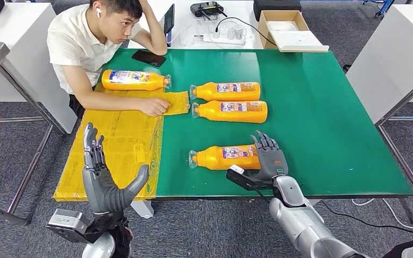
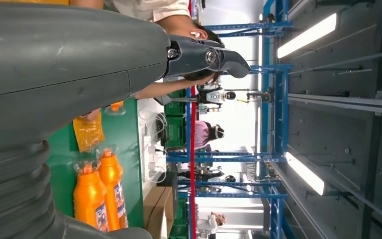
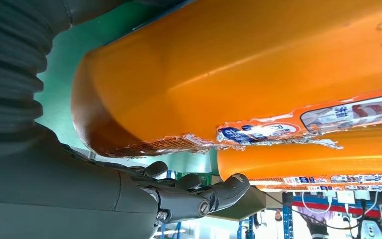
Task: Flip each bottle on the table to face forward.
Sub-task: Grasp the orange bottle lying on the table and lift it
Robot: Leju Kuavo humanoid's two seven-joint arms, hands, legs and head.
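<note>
On the green tabletop [image 1: 322, 107], the smooth, rigid orange plastic bottle [image 1: 226, 157] is touched at its base by the spread right hand [image 1: 269, 153]; a grasp around its body is advised.

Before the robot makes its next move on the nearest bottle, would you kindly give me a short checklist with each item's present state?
1. Right robot hand at the base end of the nearest bottle: ok.
2. Right robot hand actually gripping that bottle: no; its fingers look spread beside it.
3. Left robot hand free and off the table: ok, open and holding nothing.
4. Room around the nearest bottle to roll it: ok, the two middle bottles lie apart from it.
5. Person's hand away from the nearest bottle: ok, it rests on the yellow sheet.
6. Far bottle reachable: not ok, the person's arm lies right beside it.
</note>
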